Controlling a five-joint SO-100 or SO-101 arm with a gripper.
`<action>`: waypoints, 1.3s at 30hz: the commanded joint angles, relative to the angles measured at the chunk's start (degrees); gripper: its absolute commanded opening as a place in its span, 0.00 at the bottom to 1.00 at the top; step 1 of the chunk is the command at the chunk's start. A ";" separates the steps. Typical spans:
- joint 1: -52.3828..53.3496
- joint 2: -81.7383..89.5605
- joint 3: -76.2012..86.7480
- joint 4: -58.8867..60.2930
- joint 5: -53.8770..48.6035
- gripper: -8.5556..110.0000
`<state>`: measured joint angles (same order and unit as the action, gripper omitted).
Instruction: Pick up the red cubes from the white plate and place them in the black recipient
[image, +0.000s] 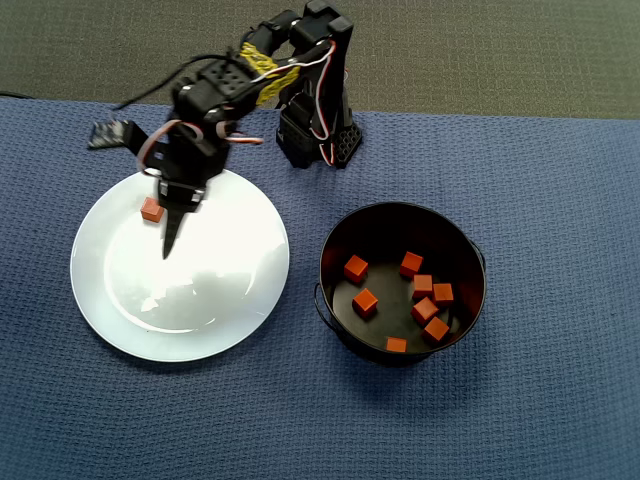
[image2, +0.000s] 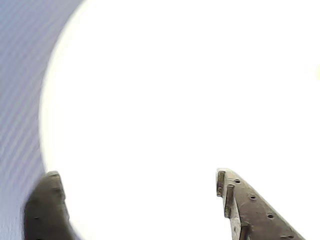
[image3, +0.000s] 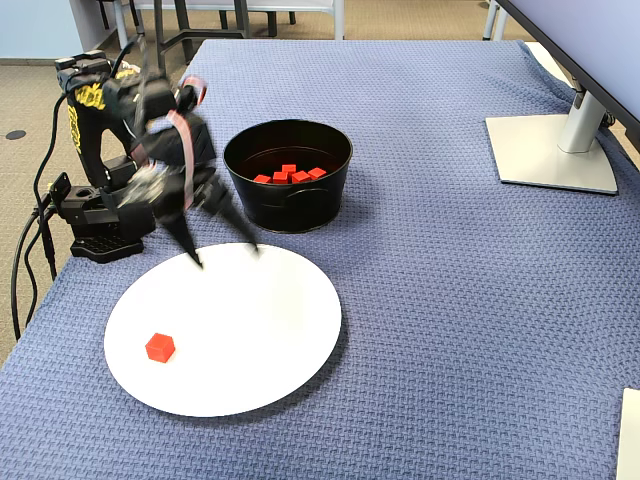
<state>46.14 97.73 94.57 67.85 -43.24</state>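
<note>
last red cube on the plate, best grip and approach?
Pinch the cube across two opposite flat side faces, coming straight down. It sits alone on the white plate, nothing crowding it. The gripper is open.

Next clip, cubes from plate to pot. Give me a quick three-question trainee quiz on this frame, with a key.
1. How many red cubes lie in the black pot in the overhead view?
2. True or false: the white plate is bare.
3. Is the gripper open or shut?

Key
1. Eight.
2. False: one cube remains on it.
3. Open; the wrist view shows its fingers apart with nothing between them.
</note>
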 joint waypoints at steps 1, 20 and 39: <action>5.80 -3.43 -1.93 0.79 12.30 0.35; 9.67 -18.11 -5.27 10.20 6.77 0.37; 15.73 -18.28 0.44 4.48 -22.68 0.36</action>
<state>59.24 79.01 94.92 73.83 -62.93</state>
